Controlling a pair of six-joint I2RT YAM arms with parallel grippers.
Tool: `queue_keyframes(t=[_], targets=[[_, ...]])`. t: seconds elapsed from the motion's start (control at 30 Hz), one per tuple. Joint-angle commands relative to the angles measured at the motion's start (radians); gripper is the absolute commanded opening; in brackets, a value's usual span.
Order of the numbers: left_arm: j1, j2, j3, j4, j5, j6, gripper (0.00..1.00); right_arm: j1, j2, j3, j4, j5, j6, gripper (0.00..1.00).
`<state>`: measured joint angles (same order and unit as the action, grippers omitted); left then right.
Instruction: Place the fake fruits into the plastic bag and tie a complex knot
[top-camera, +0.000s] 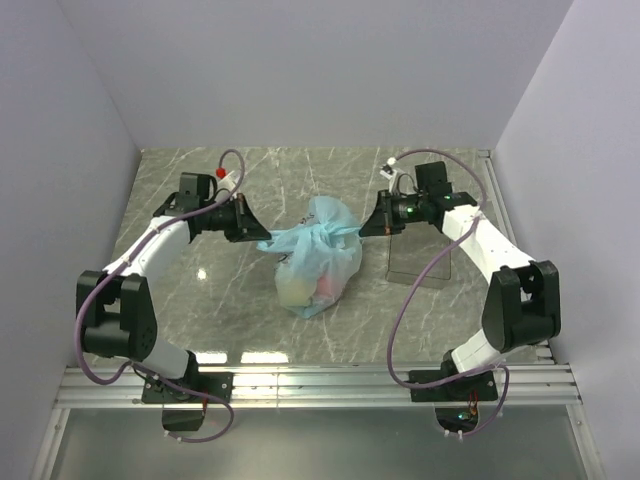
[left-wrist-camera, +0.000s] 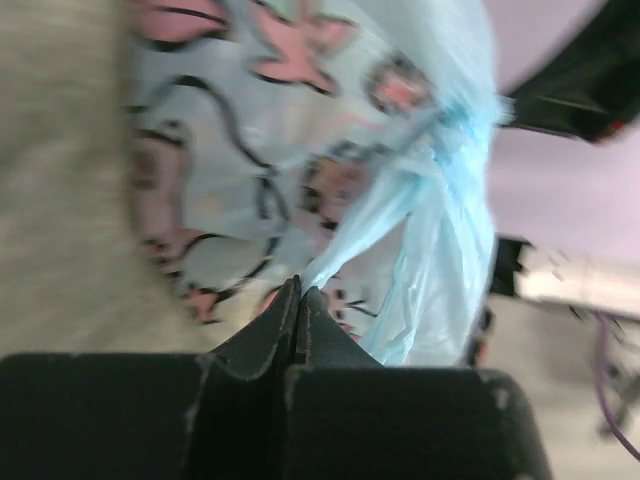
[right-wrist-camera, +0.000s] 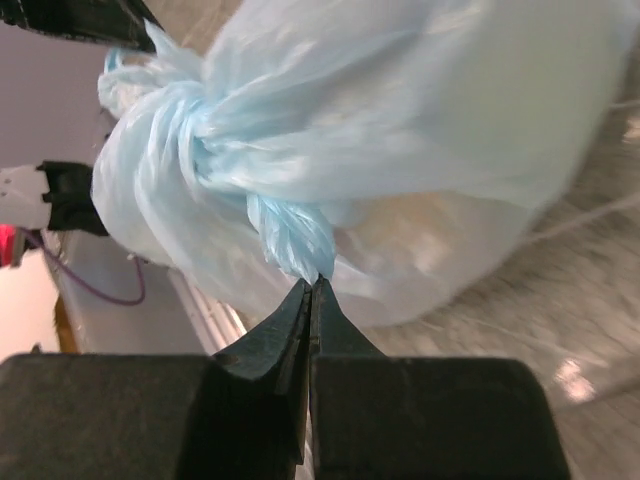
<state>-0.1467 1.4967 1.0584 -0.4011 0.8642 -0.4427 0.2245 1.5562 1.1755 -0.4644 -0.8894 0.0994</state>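
The left gripper (left-wrist-camera: 298, 292) is seen closed, its jaws pinched together on a thin, stretched tail of the plastic bag (left-wrist-camera: 250, 150). The right gripper (right-wrist-camera: 312, 285) is likewise clamped, with a twisted rope of the same film nipped at its tips. Between the two holds a bunched knot (right-wrist-camera: 195, 125) is gathered at the bag's neck, and the tails are led away from it to left and right. This opposed hold is judged to serve for drawing the knot tight, or for starting a further turn.

The fake fruits (top-camera: 312, 287) are made out only as pale yellow and pink patches through the film, low in the bag. The bag is rested on the marble-patterned table (top-camera: 250, 180), midway between the arms. A clear tray (top-camera: 420, 262) is stood near the bag, on its right, beside the right arm.

A pink-and-dark cartoon print is shown on the bag, but no letters or brand can be read.
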Motion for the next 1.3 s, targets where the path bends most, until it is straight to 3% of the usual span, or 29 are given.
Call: queue_keyframes(t=[0.0,0.27,0.37,0.53,0.93,1.1,1.27], targets=[[0.050,-0.041,-0.017,-0.045,-0.220,0.126,0.00,-0.073,-0.061,0.007,-0.077,0.062,-0.088,0.00],[0.134,-0.110,-0.093,-0.059,-0.574,0.246,0.00,-0.206,-0.058,-0.007,-0.223,0.230,-0.272,0.00],[0.190,-0.124,-0.126,-0.045,-0.625,0.295,0.00,-0.246,-0.053,-0.036,-0.244,0.280,-0.341,0.00],[0.239,-0.067,-0.126,-0.038,-0.600,0.334,0.00,-0.257,-0.022,-0.088,-0.221,0.287,-0.391,0.00],[0.317,-0.013,-0.077,-0.013,-0.633,0.394,0.00,-0.249,0.019,-0.014,-0.157,0.299,-0.356,0.00],[0.345,-0.030,0.012,-0.062,-0.570,0.432,0.00,-0.270,-0.010,0.068,-0.151,0.273,-0.291,0.00],[0.357,-0.090,0.080,-0.102,-0.599,0.553,0.00,-0.309,-0.036,0.151,-0.223,0.280,-0.297,0.00]])
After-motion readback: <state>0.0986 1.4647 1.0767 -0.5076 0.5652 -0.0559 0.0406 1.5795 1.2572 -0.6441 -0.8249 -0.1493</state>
